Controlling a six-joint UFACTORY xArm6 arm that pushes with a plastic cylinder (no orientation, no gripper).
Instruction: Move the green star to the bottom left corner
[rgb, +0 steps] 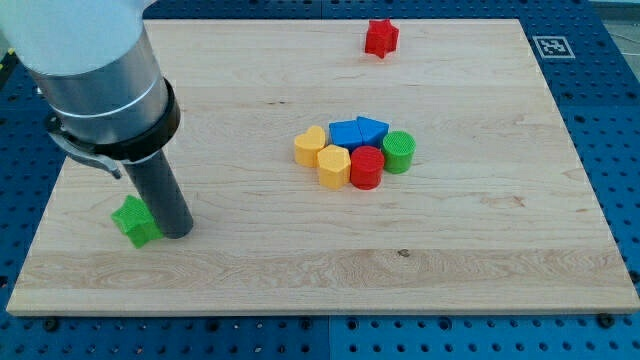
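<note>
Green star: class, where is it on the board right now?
The green star lies near the wooden board's left edge, toward the view's bottom, touching my tip on its left, far from the central cluster.

A pale wooden board (480, 230) fills most of the view, lying on a blue perforated table (620, 150) showing from 12 round to 6 o'clock; a black-and-white marker (551, 46) sits at 2 o'clock

green star (135, 221): small ridged green block, lying flat
place: counter's far side at about 8 o'clock from its centre, near the bottom left corner
</note>
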